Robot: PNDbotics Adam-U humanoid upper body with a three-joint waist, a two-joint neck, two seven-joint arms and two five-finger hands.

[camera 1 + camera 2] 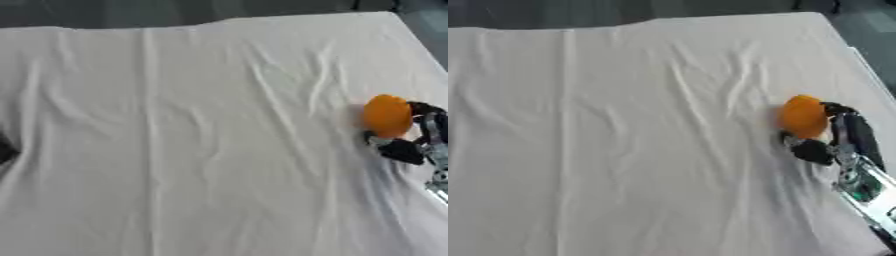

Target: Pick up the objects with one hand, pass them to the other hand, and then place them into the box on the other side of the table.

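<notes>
Right hand [839, 137] was curled around the orange ball [802, 116] on the wrinkled white tablecloth [623, 140], near the right edge.

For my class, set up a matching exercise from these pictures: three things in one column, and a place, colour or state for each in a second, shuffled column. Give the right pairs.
Column A
1. orange fruit
2. right hand
3. white cloth

Column B
a. wrinkled, covering the table
b. black, fingers curled round something
c. round, held near the table's right edge

Pairs: 1-c, 2-b, 3-a
</notes>
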